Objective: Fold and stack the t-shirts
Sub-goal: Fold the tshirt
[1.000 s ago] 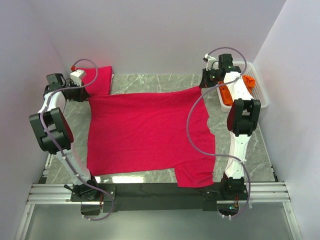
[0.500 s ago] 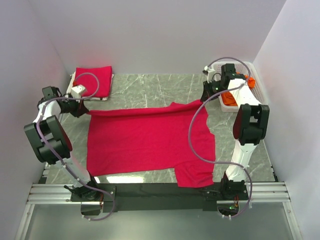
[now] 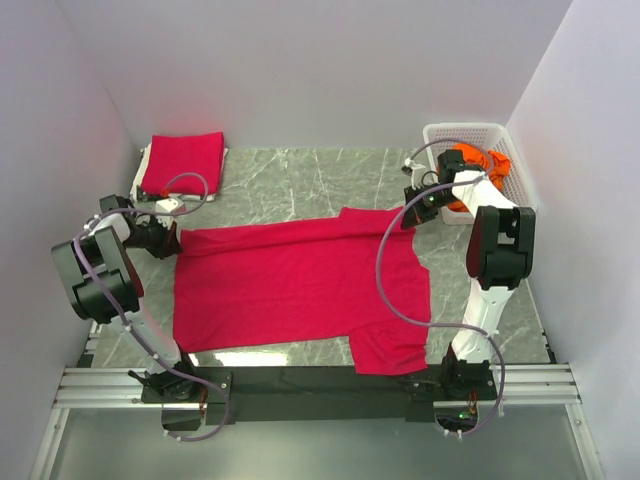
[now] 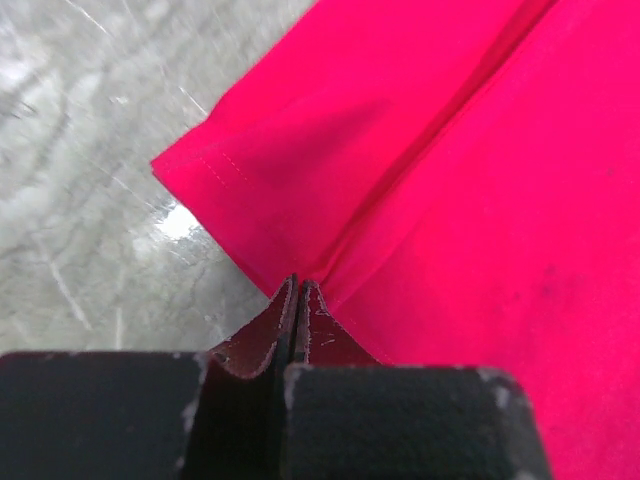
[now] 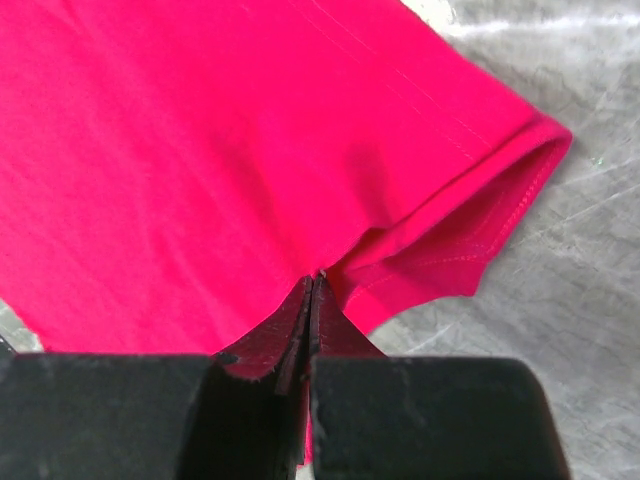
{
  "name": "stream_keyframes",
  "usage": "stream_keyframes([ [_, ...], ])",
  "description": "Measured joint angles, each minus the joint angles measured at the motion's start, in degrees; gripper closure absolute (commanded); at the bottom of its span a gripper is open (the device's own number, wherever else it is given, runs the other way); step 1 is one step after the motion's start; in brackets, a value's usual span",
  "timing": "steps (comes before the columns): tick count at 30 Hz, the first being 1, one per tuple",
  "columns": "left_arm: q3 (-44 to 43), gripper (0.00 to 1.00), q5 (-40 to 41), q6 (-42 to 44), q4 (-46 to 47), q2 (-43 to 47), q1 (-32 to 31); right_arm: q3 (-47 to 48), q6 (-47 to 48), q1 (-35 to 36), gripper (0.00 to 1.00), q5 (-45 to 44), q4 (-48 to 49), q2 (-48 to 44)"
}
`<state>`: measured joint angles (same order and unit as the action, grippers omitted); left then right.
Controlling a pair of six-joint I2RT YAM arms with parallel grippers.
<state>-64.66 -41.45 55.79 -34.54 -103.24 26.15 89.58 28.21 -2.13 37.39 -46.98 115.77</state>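
Spread out flat over the middle of the grey tabletop (image 3: pixel 300 175), covering a bit over half its width: one big red t-shirt (image 3: pixel 290 285). Lies with one sleeve poking out toward the near right corner, close to the near edge. Stretches along its far side between the two arms.

At the far right corner: white basket (image 3: pixel 455 131), with an orange t-shirt (image 3: pixel 475 165) bunched up inside.

At the far left corner: folded red t-shirt (image 3: pixel 185 160), a neat square, well apart from the big one.

By the left edge, low over the tabletop: left fingers (image 4: pixel 305 305), pressed tight together with no gap. Pinching the far left corner of the big red t-shirt. Next to the pinch, a stitched hem and a long crease running away across the cloth.

Just left of the basket: right fingers (image 5: pixel 300 310), pressed tight together too. Pinching the far right part of the same shirt, right beside a sleeve hem that gapes open a little, with bare tabletop past it.
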Motion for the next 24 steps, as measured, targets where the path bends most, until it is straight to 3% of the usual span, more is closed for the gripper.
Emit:
stream_keyframes([
  [12,-0.13,0.99,4.02,-1.51,1.9,-1.64,-2.16,-1.79,1.27,1.25,1.0,-4.2,-0.28,2.62],
  [24,-10.78,0.99,1.75,-3.5,-2.99,-1.64,-2.19,6.49,1.49,1.36,1.0,-4.72,-2.47,0.42],
])
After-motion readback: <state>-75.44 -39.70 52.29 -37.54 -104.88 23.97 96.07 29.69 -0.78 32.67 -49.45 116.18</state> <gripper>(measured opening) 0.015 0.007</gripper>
